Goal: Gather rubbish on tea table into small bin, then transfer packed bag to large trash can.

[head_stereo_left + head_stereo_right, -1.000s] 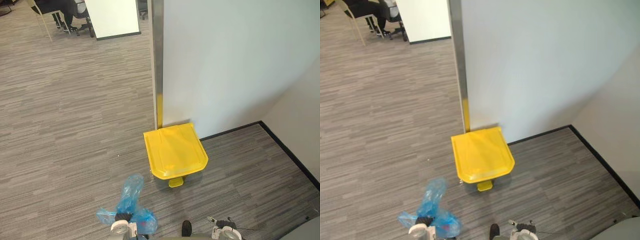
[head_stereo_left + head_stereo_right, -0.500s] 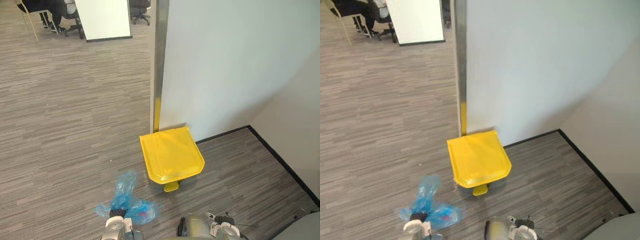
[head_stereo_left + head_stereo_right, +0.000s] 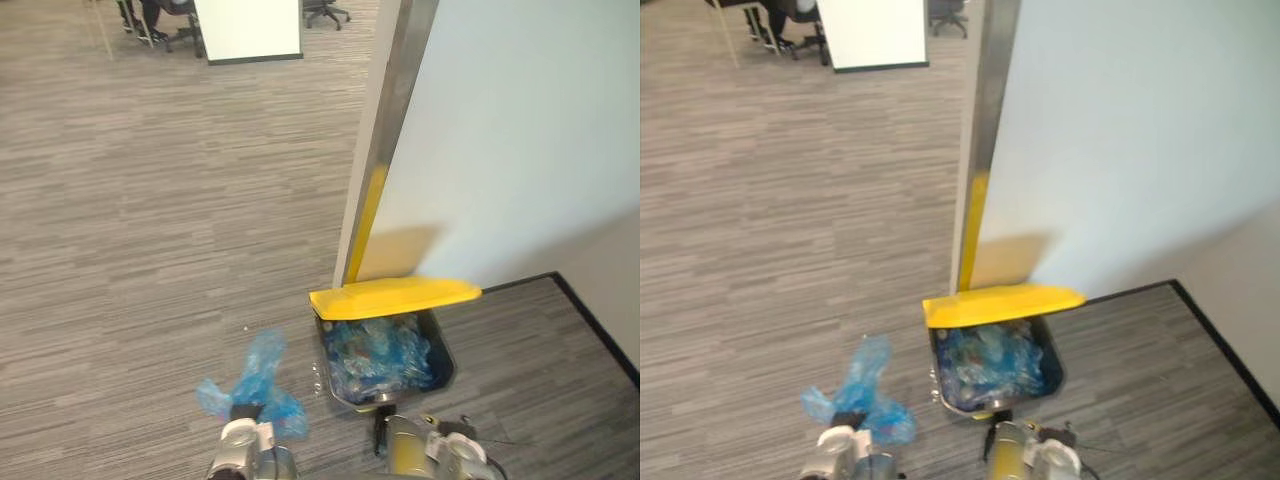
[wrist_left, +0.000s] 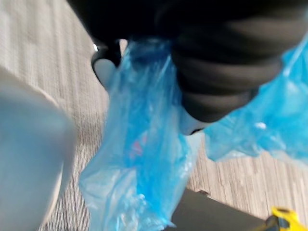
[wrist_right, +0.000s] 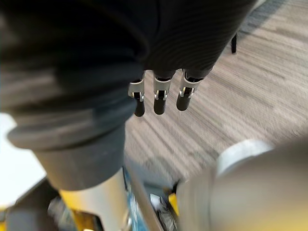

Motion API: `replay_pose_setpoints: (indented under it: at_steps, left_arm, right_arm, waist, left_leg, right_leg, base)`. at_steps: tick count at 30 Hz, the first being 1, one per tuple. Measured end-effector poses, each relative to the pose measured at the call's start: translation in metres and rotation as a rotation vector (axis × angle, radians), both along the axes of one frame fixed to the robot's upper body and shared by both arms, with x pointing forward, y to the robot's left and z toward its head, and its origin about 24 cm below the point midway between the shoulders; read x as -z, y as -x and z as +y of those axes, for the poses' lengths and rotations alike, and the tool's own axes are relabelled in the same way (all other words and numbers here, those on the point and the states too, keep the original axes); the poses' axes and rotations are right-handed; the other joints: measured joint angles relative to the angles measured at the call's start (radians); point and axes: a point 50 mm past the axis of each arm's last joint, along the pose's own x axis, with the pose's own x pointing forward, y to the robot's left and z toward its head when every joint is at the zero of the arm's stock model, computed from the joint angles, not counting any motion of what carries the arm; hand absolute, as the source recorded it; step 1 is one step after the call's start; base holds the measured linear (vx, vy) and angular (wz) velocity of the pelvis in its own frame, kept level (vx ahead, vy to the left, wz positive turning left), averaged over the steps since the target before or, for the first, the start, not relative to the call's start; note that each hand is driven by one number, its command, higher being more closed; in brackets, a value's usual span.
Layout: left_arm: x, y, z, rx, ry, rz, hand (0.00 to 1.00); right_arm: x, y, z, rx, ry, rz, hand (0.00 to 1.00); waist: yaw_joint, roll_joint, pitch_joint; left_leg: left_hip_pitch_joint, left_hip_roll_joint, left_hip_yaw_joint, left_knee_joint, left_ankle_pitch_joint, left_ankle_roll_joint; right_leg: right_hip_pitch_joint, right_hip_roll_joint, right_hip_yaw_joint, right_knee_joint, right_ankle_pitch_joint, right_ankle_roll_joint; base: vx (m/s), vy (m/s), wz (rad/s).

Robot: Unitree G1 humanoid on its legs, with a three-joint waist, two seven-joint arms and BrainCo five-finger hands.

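Note:
A large dark trash can (image 3: 443, 358) with a yellow lid (image 3: 395, 297) stands against the wall corner. Its lid is raised, and crumpled blue bags (image 3: 375, 352) show inside. My left hand (image 3: 243, 412) is low and to the left of the can, shut on the neck of a packed blue plastic bag (image 3: 256, 378). The bag (image 4: 137, 159) bunches above my fist and hangs under it over the floor. My right hand (image 5: 159, 98) hangs with straight, relaxed fingers near the can's front and holds nothing.
A pale wall with a metal corner post (image 3: 385, 130) rises right behind the can, and a black skirting line (image 3: 600, 325) runs along the right. A white board (image 3: 250, 28) and office chairs stand far back. Grey striped carpet spreads out to the left.
The can's yellow lid has swung up from flat to raised, showing the blue bags inside. The camera has shifted. The blue bag stays in my left hand.

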Motion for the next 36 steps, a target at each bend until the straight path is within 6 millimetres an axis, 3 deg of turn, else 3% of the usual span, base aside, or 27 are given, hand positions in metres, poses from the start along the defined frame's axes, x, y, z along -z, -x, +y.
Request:
replay_pose_setpoints:
  at_steps: [1, 3, 4, 5, 6, 9, 15, 20, 24, 28, 36]
  left_arm:
    - [-0.002, -0.005, -0.002, 0.020, -0.002, -0.014, 1.00]
    - [-0.017, -0.032, -0.008, 0.079, -0.011, -0.114, 1.00]
    - [-0.038, -0.062, -0.019, 0.114, -0.009, -0.250, 1.00]
    - [-0.046, -0.071, -0.023, 0.115, -0.011, -0.300, 1.00]
    - [-0.060, -0.087, -0.027, 0.107, -0.012, -0.379, 1.00]
    - [-0.062, -0.082, -0.035, 0.106, 0.005, -0.398, 1.00]
    - [-0.070, -0.084, -0.038, 0.117, 0.009, -0.459, 1.00]
    - [-0.079, -0.093, -0.045, 0.148, 0.017, -0.501, 1.00]
    - [-0.090, -0.098, -0.059, 0.205, 0.031, -0.555, 1.00]
    - [-0.111, -0.109, -0.077, 0.276, 0.058, -0.657, 1.00]
    - [-0.166, -0.116, -0.106, 0.373, 0.169, -0.917, 1.00]
  right_arm:
    - [-0.002, -0.006, 0.003, -0.037, 0.008, -0.012, 0.00]
    - [-0.023, -0.042, 0.008, -0.123, 0.045, -0.126, 0.00]
    - [-0.072, -0.098, 0.010, -0.168, 0.117, -0.389, 0.00]
    - [-0.098, -0.122, 0.012, -0.189, 0.153, -0.514, 0.00]
    - [-0.158, -0.168, 0.017, -0.241, 0.232, -0.767, 0.00]
    - [-0.213, -0.204, 0.033, -0.257, 0.228, -0.952, 0.00]
    - [-0.248, -0.218, 0.023, -0.257, 0.304, -1.042, 0.00]
    - [-0.294, -0.230, 0.022, -0.257, 0.343, -1.173, 0.00]
    - [-0.333, -0.234, 0.027, -0.253, 0.365, -1.288, 0.00]
    - [-0.350, -0.236, 0.024, -0.228, 0.397, -1.325, 0.00]
    - [-0.359, -0.241, 0.024, -0.221, 0.357, -1.301, 0.00]
  waist:
    - [-0.006, 0.002, -0.001]
    - [-0.013, 0.009, 0.004]
    - [-0.006, 0.028, 0.020]
    - [0.003, 0.035, 0.023]
    - [0.034, 0.051, 0.043]
    - [0.062, 0.093, 0.083]
    - [0.054, 0.094, 0.097]
    - [0.045, 0.088, 0.138]
    - [0.043, 0.087, 0.148]
    - [0.032, 0.086, 0.148]
    - [0.028, 0.084, 0.150]
  left_leg:
    - [-0.040, -0.004, -0.027, 0.016, 0.000, 0.000]
    - [-0.187, -0.023, -0.109, 0.079, -0.006, 0.002]
    - [-0.341, -0.030, -0.156, 0.166, -0.009, 0.002]
    - [-0.400, -0.030, -0.160, 0.198, -0.009, 0.001]
    - [-0.477, -0.030, -0.161, 0.229, -0.008, -0.002]
    - [-0.440, -0.025, -0.158, 0.208, 0.012, -0.032]
    - [-0.456, -0.001, -0.157, 0.187, 0.015, -0.030]
    - [-0.507, 0.024, -0.145, 0.172, 0.025, -0.020]
    - [-0.520, 0.044, -0.147, 0.160, 0.057, -0.063]
    - [-0.521, 0.043, -0.144, 0.160, 0.060, -0.069]
    - [-0.521, 0.042, -0.144, 0.161, 0.061, -0.072]
  right_leg:
    - [-0.018, 0.001, 0.000, -0.003, -0.002, -0.004]
    - [-0.119, -0.002, -0.003, 0.022, -0.013, -0.015]
    - [-0.229, -0.008, -0.013, 0.057, -0.009, -0.009]
    - [-0.283, -0.012, -0.015, 0.080, -0.008, -0.007]
    - [-0.371, -0.017, -0.011, 0.128, -0.003, 0.003]
    - [-0.362, -0.016, -0.017, 0.171, -0.020, 0.001]
    - [-0.367, -0.004, -0.029, 0.151, -0.021, 0.000]
    - [-0.395, 0.021, -0.024, 0.071, 0.046, -0.009]
    - [-0.411, 0.040, -0.038, 0.073, 0.062, -0.023]
    - [-0.414, 0.039, -0.037, 0.079, 0.058, -0.028]
    - [-0.414, 0.037, -0.038, 0.079, 0.059, -0.030]
  base:
    - [-0.13, -0.006, 0.41]
    - [-0.13, -0.060, 0.75]
    - [-0.14, -0.085, 0.77]
    - [-0.19, -0.158, 0.60]
    - [-0.12, -0.140, 0.13]
    - [-0.02, -0.150, 0.06]
    - [-0.05, -0.097, 0.02]
    - [-0.08, -0.063, -0.09]
    - [0.03, -0.056, -0.04]
    - [0.02, -0.016, 0.01]
    - [-0.01, -0.024, 0.00]
